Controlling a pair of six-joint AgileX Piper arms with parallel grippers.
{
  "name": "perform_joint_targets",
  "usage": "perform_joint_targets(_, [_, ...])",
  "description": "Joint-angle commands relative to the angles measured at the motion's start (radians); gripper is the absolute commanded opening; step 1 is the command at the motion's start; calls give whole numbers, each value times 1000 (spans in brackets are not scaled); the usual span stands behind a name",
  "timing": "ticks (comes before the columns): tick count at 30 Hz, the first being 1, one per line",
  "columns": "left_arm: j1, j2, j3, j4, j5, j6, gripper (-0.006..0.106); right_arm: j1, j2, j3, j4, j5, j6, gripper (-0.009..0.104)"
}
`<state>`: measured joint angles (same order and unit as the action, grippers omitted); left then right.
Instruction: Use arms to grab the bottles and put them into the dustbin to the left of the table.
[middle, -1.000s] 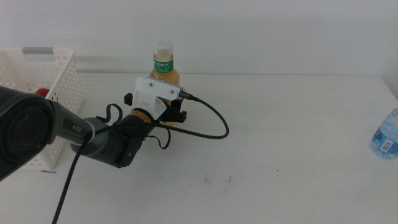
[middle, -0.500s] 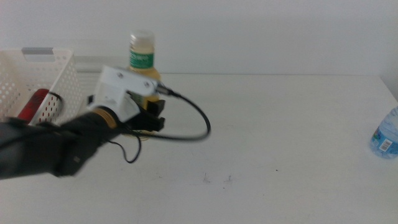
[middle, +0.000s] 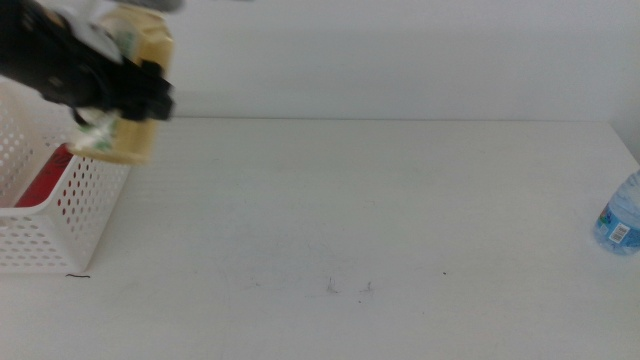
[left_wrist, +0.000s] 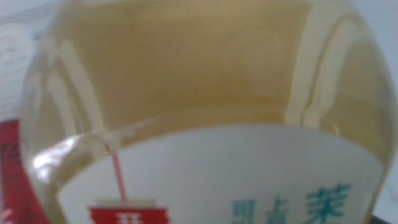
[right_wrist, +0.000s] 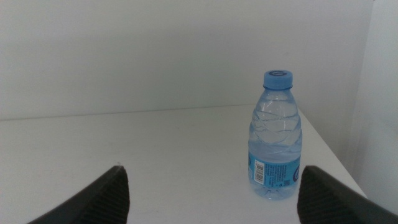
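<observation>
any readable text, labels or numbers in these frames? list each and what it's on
"茉": teal character on the white label of the yellow tea bottle that the left gripper holds over the white perforated basket; neighbouring character cut off.
Red box on the same label: unreadable.
Red can in the basket: blurred.
Clear water bottle, blue label: barcode and print too small.

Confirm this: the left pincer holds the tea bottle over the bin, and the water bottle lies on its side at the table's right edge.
One thing is wrong: the water bottle stands upright, cap up, as the right wrist view shows. The rest holds: the left pincer holds the tea bottle over the bin.
</observation>
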<state>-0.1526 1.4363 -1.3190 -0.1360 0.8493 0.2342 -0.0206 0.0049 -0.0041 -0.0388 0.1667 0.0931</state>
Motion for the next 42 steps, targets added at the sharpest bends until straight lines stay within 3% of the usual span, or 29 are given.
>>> perform_joint_targets(1, [89,32,-101,-36,68,56,-2,-7,-5,4,-7,-10,-4,88])
perform_joint_targets(12, [426,325,-429,-29,345,149,-2,-7,-5,4,-7,-10,-4,88])
perform_joint_targets(34, [460,635,-459,-20,372,267,0,-7,-5,4,-7,-10,-4,88])
perform_joint_targets(37, [460,651,-459,-34,372,289,8,-7,-5,4,-7,-10,-4,88])
perform_joint_targets(40, [460,651,-459,-37,372,291,29,-7,-5,4,-7,-10,-4,88])
perform_joint_targets(41, [460,651,-459,-37,372,291,39,-7,-5,4,-7,-10,-4,88])
perform_joint_targets(42, [460,651,-460,-37,372,294,60,-7,-5,4,-7,-10,-4,88])
